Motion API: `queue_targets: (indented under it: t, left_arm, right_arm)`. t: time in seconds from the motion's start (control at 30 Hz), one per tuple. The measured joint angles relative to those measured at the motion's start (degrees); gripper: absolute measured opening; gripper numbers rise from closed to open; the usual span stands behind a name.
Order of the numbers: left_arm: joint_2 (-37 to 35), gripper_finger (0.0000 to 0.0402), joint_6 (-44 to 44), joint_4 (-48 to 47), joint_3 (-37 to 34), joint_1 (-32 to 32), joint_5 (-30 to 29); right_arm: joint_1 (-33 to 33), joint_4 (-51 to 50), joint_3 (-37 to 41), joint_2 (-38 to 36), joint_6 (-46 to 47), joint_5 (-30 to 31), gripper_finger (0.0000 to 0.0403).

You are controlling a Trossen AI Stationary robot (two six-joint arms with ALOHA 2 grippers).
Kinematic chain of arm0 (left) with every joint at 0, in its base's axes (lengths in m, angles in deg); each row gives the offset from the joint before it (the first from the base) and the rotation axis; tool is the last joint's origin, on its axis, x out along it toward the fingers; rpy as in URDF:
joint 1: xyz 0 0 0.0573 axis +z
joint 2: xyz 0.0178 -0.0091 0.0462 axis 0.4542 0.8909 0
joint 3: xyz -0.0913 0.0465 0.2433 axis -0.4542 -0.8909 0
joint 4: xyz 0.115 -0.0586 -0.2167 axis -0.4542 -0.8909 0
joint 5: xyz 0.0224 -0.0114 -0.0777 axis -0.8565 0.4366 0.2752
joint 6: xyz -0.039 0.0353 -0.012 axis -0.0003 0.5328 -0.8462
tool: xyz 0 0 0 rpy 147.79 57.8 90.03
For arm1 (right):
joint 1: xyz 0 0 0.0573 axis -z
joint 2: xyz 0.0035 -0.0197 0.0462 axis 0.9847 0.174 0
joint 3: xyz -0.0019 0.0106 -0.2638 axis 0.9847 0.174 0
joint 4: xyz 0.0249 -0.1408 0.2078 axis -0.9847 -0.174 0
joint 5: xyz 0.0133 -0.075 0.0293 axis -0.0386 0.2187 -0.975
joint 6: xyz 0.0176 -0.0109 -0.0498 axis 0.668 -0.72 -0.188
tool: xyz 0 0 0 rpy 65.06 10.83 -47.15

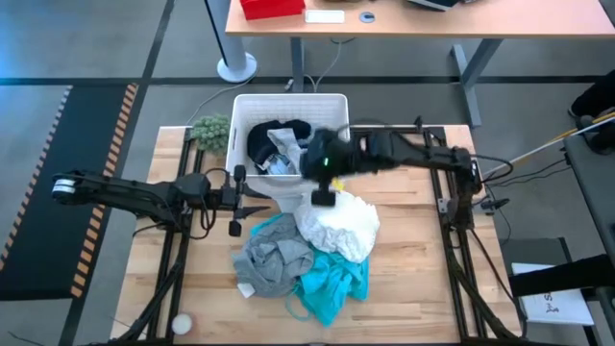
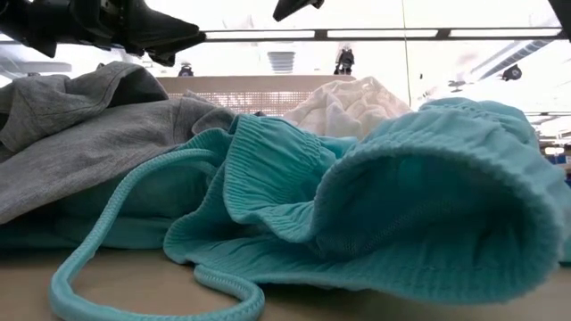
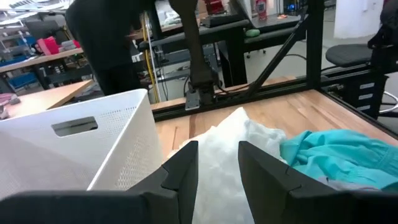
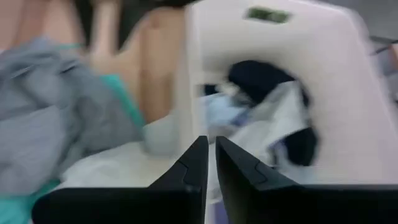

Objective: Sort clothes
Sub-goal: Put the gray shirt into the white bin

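The pale wooden slatted desk (image 1: 404, 259) carries a white perforated rectangular plastic bin (image 1: 332, 104) at its far edge, already holding dark and pale garments (image 1: 274, 144). Heaped just in front of the bin lie the unsorted clothes: a big white crumpled garment (image 1: 341, 226) nearest the bin, a grey soft top (image 1: 269, 261) to its left, and a teal ribbed drawstring piece (image 1: 332, 279) nearest the front edge (in the low view it fills the foreground (image 2: 375, 205)).

The right gripper (image 1: 325, 195) hangs over the seam between the bin's front wall and the white garment, its jaws closed to a thin slit with nothing visibly between them in the right wrist view (image 4: 209, 163). The white garment lies directly below and just toward the front of the desk from it, so this arm is probably the nearer one for that piece.

The left gripper (image 1: 233, 202) waits beside the bin's left front corner, jaws partly open and empty (image 3: 217, 168), pointing across at the white garment, with the grey top just in front of it.
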State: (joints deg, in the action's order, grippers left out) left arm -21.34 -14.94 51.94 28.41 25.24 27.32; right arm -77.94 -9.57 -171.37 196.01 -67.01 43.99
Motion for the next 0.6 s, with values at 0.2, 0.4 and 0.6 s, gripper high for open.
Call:
queue_targets:
  t: [0.2, 0.4, 0.6]
  left_arm:
    - [-3.0, 0.0073, -0.5, -4.0, 0.0, 0.0, 0.0]
    - [-4.3, 0.0053, -1.3, -5.6, 0.0, 0.0, 0.0]
    - [-5.6, 0.0037, -1.3, -6.0, 0.0, 0.0, 0.0]
  right_arm:
    - [-7.3, 9.7, 9.3, 0.0, 2.5, -0.5, 0.0003]
    - [-12.3, 23.9, 17.1, 0.0, 5.2, -7.9, 0.0001]
    - [-15.5, 29.8, 23.2, 0.0, 7.9, -9.2, 0.0]
